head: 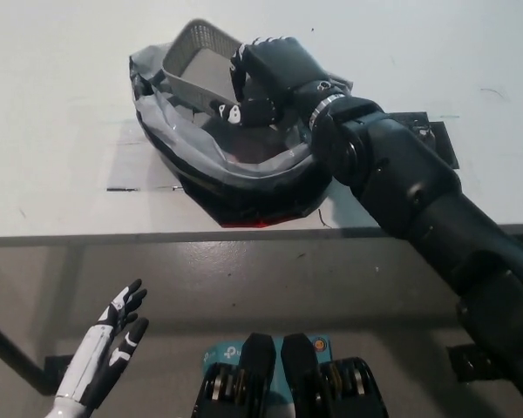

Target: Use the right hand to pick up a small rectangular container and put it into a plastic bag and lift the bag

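**The basket is in the black hand, over the bag**

The small container (200, 61) is a grey basket with lots of little holes in its walls. It has a long box shape and a flat bottom. It is tipped up on its side, so you can look into it. Its lower edge dips into the open top of the plastic bag (235, 165). Its upper end sticks out above the far rim of the bag.

The right hand (266, 78) is black and sits just to the right of the basket. It is holding the basket. Its fingers wrap over the near end of the basket and press on its rim. White tips show on the fingers there. The black right arm (418, 209) runs from the hand down to the bottom right.

The bag is grey and a bit see-through at the top, and dark lower down. Its mouth is wide open and its rim is rolled and crinkled. Something red shows inside it and at its bottom edge. The bag sits on the white tabletop (61, 113), near the front edge.

The left hand (113, 344) is white. It rests low at the bottom left, below the tabletop's edge. Its fingers are spread apart and it holds nothing.
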Controlling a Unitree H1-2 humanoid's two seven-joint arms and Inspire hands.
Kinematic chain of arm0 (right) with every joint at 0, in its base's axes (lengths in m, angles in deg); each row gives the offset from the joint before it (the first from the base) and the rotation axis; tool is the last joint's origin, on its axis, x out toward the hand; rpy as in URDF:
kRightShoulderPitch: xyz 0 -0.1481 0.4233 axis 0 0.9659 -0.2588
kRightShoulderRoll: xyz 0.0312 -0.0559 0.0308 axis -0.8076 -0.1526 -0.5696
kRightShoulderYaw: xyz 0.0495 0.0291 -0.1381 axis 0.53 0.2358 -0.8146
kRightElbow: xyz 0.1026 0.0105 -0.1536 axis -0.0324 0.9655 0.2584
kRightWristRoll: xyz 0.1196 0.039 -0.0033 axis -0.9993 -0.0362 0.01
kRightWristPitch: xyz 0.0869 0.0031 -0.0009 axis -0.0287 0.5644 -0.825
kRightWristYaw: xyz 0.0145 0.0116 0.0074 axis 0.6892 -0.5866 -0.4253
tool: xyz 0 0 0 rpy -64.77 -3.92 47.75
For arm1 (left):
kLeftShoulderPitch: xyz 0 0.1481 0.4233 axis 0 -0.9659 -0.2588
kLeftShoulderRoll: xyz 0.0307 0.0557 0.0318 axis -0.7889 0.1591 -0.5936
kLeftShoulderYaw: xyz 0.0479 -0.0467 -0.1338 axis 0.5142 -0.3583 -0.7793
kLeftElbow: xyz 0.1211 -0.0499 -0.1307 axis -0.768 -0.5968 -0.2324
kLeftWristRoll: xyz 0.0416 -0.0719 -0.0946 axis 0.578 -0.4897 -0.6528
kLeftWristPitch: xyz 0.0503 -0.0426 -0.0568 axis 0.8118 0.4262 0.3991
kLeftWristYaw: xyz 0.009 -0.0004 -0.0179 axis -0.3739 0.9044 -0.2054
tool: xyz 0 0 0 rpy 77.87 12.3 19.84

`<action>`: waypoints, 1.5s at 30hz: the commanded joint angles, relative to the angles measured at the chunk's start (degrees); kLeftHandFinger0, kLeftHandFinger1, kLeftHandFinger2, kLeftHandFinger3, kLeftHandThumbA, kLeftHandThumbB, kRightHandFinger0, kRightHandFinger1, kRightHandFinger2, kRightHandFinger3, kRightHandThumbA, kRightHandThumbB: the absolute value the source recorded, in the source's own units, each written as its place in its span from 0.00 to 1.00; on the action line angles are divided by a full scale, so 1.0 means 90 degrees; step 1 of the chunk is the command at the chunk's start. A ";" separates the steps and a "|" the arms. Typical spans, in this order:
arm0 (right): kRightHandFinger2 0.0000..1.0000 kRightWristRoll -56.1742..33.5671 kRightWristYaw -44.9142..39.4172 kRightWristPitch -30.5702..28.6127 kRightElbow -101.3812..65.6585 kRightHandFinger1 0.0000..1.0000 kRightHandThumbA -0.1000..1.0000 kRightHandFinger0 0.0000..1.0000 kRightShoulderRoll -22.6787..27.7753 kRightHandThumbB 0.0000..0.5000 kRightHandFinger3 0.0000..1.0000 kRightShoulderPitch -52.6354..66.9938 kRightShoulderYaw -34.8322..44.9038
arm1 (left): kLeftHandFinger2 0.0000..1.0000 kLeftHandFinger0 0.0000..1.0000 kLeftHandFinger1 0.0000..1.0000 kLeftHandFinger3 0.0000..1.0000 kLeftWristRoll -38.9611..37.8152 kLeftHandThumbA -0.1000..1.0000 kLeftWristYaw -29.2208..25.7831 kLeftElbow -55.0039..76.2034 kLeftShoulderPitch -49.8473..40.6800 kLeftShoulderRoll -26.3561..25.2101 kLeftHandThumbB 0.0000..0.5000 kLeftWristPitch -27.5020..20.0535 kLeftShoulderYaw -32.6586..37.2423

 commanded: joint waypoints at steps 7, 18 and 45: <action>1.00 -0.0167 -0.1163 -0.0393 -0.0241 1.00 0.84 1.00 0.0257 0.88 1.00 -0.0461 0.0133 | 1.00 1.00 1.00 1.00 0.0026 0.94 0.0129 0.0133 0.0103 -0.0131 0.28 -0.0190 0.0033; 1.00 -0.0270 -0.1497 -0.0472 -0.0341 1.00 0.97 1.00 0.0404 0.92 1.00 -0.0516 0.0442 | 1.00 1.00 1.00 1.00 -0.0049 0.93 0.0185 0.0109 0.0211 -0.0134 0.29 -0.0152 0.0006; 1.00 -0.0541 -0.1173 -0.0457 -0.0055 1.00 1.00 1.00 0.0829 0.81 1.00 -0.0713 0.1606 | 1.00 1.00 1.00 1.00 -0.0060 0.91 0.0193 0.0093 0.0004 -0.0055 0.29 -0.0158 -0.0008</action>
